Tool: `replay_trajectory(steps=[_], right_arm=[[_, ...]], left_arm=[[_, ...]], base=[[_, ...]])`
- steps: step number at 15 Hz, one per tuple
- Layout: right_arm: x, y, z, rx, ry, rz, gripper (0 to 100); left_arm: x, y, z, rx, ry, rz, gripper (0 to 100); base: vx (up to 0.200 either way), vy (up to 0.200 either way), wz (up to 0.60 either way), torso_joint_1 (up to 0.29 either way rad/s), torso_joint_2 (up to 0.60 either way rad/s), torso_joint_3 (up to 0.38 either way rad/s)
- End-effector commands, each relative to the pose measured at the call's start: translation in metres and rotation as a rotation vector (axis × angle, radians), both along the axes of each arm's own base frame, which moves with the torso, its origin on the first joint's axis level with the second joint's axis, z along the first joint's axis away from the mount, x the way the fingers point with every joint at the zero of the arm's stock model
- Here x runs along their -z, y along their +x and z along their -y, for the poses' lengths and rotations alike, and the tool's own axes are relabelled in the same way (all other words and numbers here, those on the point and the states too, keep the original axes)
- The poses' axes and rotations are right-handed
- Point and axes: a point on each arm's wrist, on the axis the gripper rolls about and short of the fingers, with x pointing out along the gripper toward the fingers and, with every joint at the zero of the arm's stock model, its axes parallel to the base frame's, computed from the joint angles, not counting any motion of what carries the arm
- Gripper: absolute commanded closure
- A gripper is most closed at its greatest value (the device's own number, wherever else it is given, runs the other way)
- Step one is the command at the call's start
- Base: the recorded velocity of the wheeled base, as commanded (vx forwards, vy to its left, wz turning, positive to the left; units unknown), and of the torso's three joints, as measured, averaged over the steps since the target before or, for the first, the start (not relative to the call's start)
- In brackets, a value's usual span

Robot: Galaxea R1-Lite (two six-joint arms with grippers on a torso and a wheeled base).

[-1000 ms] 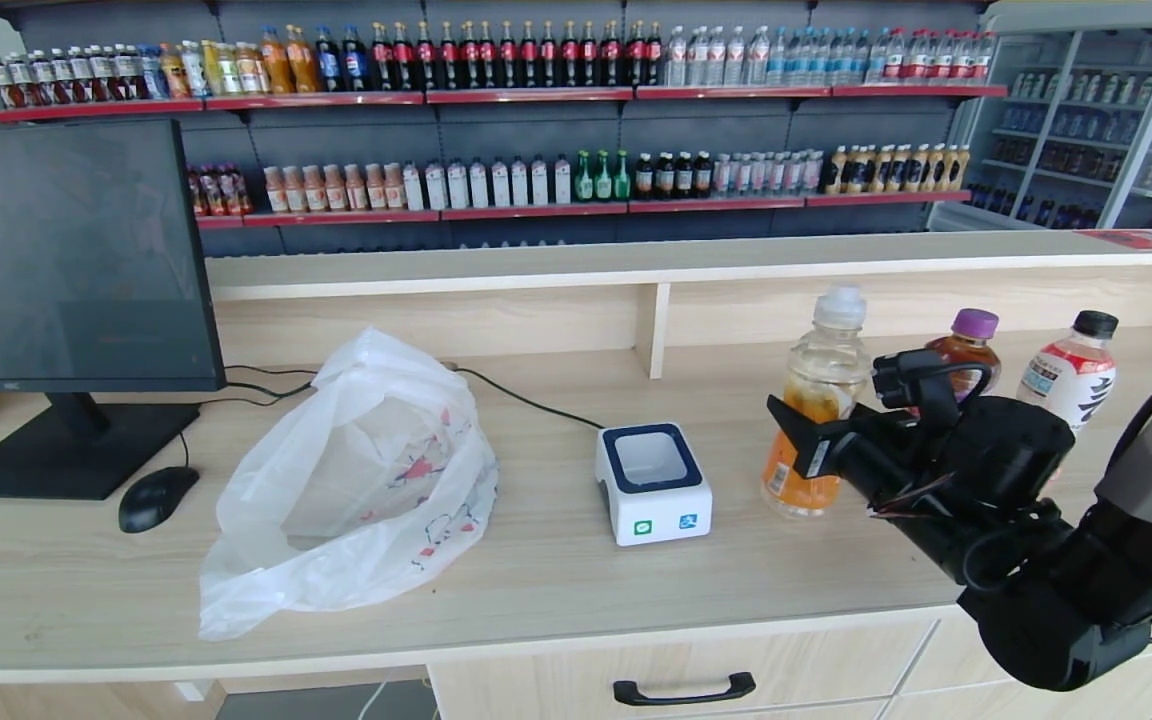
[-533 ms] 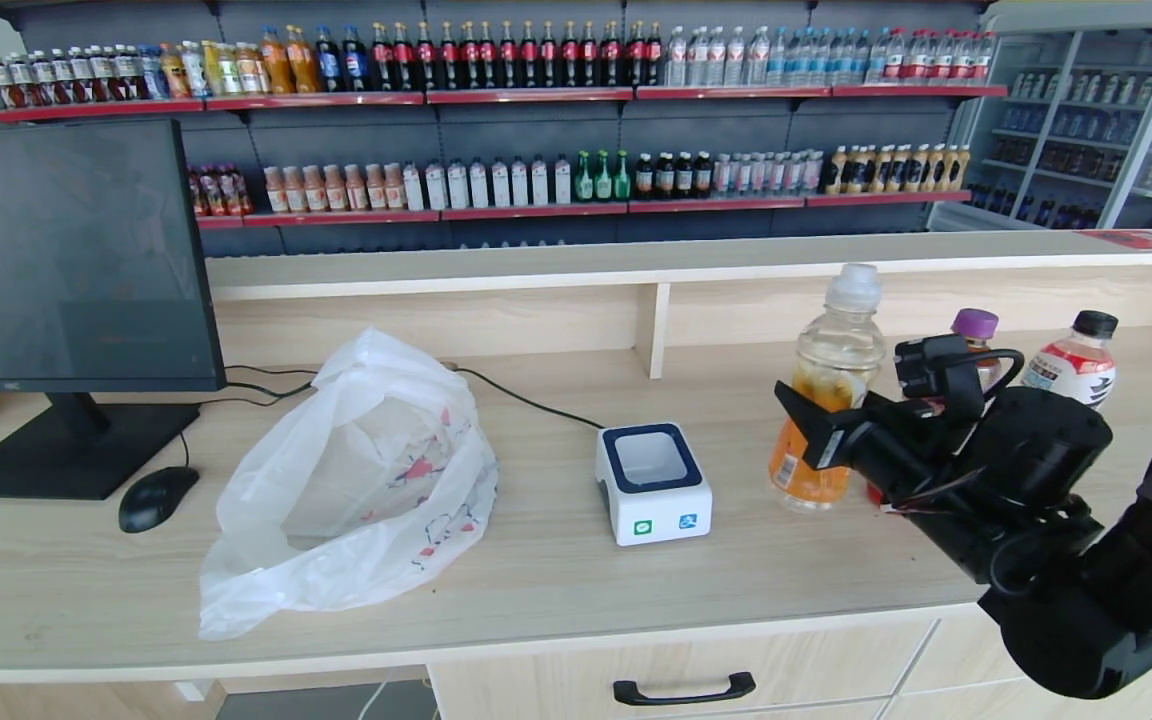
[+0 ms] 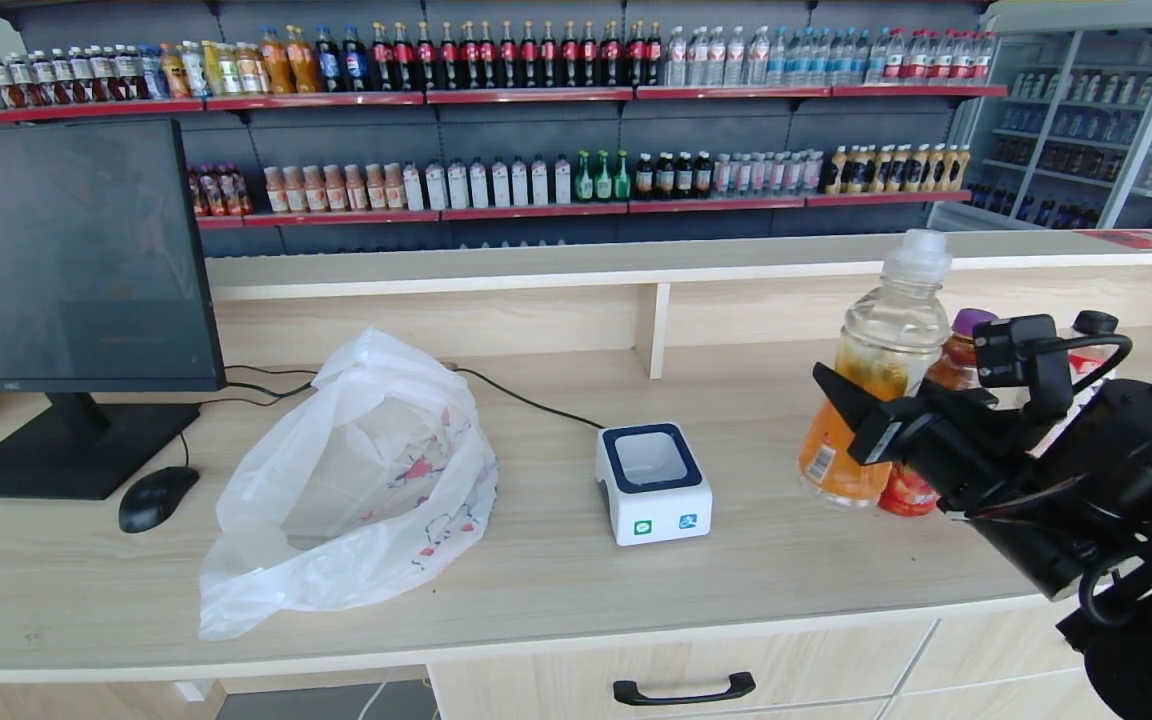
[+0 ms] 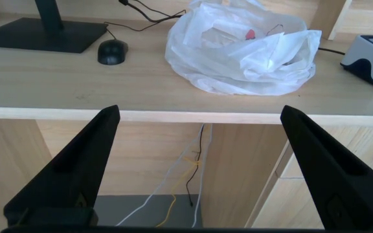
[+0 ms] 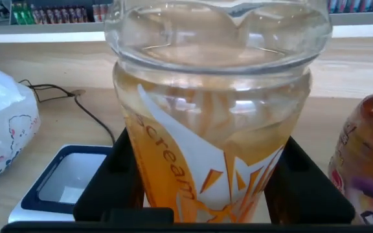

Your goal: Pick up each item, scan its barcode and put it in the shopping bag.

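My right gripper (image 3: pixel 871 425) is shut on an orange-labelled drink bottle (image 3: pixel 878 380) with a white cap, holding it off the counter at the right; the same bottle (image 5: pixel 215 116) sits between the fingers in the right wrist view. A white barcode scanner (image 3: pixel 652 482) stands on the counter mid-way, left of the bottle. The white plastic shopping bag (image 3: pixel 356 480) lies open further left. My left gripper (image 4: pixel 199 168) is held open in front of the counter edge, facing the bag (image 4: pixel 245 48). A purple-capped bottle (image 3: pixel 951 400) and a black-capped white bottle (image 3: pixel 1086 345) stand behind the held one.
A monitor (image 3: pixel 66 260) and a black mouse (image 3: pixel 156 497) occupy the counter's left end. A cable (image 3: pixel 526 400) runs from the scanner to the back. A raised wooden ledge (image 3: pixel 656 265) backs the counter, with drink shelves beyond. A drawer handle (image 3: pixel 683 690) sits below the front edge.
My right gripper has lifted the orange bottle off the counter and carried it up and to the right. Bag, scanner and other bottles stay put.
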Motion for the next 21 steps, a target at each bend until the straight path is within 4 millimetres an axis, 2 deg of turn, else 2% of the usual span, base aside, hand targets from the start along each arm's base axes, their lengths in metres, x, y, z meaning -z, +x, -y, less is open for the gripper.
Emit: replay_trajectory(steps=[1, 5, 8, 12, 14, 16, 19, 21], right_arm=[[-0.016, -0.020, 0.006, -0.003, 0.014, 0.047, 100], [-0.021, -0.035, 0.010, -0.004, 0.017, 0.060, 100], [-0.021, -0.041, -0.003, -0.062, 0.016, 0.059, 100], [-0.025, -0.061, -0.015, -0.142, 0.016, 0.074, 100], [-0.027, -0.083, -0.016, -0.203, 0.019, 0.082, 100], [-0.028, -0.096, -0.023, -0.278, 0.020, 0.091, 100], [-0.030, -0.099, -0.039, -0.361, 0.050, 0.084, 100], [-0.042, -0.091, -0.060, -0.431, 0.149, 0.096, 100]], left_arm=[[0.000, 0.000, 0.000, 0.001, 0.000, 0.001, 0], [0.000, 0.000, 0.000, 0.000, 0.000, -0.001, 0], [0.000, 0.000, 0.000, 0.000, 0.000, -0.001, 0], [0.000, 0.000, 0.000, 0.000, 0.000, -0.001, 0], [0.000, 0.000, 0.000, 0.000, 0.000, 0.001, 0], [0.000, 0.000, 0.000, 0.000, 0.000, -0.001, 0], [0.000, 0.000, 0.000, 0.000, 0.000, -0.001, 0], [0.000, 0.000, 0.000, 0.000, 0.000, 0.001, 0]], base=[[0.000, 0.000, 0.00, 0.000, 0.00, 0.000], [0.000, 0.000, 0.00, 0.000, 0.00, 0.000], [0.000, 0.000, 0.00, 0.000, 0.00, 0.000], [0.000, 0.000, 0.00, 0.000, 0.00, 0.000], [0.000, 0.000, 0.00, 0.000, 0.00, 0.000], [0.000, 0.000, 0.00, 0.000, 0.00, 0.000], [0.000, 0.000, 0.00, 0.000, 0.00, 0.000], [0.000, 0.000, 0.00, 0.000, 0.00, 0.000]])
